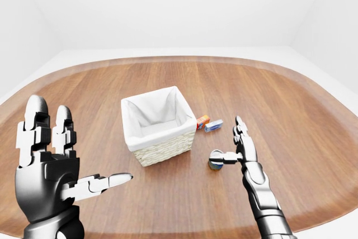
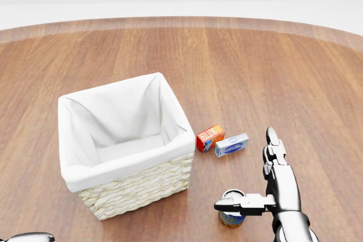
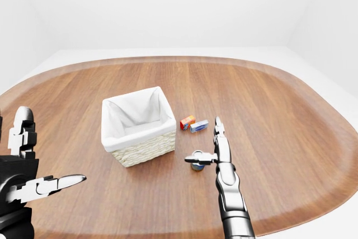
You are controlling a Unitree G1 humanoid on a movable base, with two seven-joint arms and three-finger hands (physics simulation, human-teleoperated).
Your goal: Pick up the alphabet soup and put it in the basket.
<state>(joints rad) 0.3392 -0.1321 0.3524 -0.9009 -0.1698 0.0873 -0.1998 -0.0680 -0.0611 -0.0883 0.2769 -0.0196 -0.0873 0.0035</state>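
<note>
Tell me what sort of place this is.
Likely a bare simulated test room, not a home: a large rounded wooden table within plain white walls, carrying only a lined wicker basket, a soup can, and two small boxes.

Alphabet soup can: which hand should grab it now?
Right. The right hand is open directly beside the alphabet soup can, thumb over its lid. The left hand is open too, on the basket's other side.
</note>
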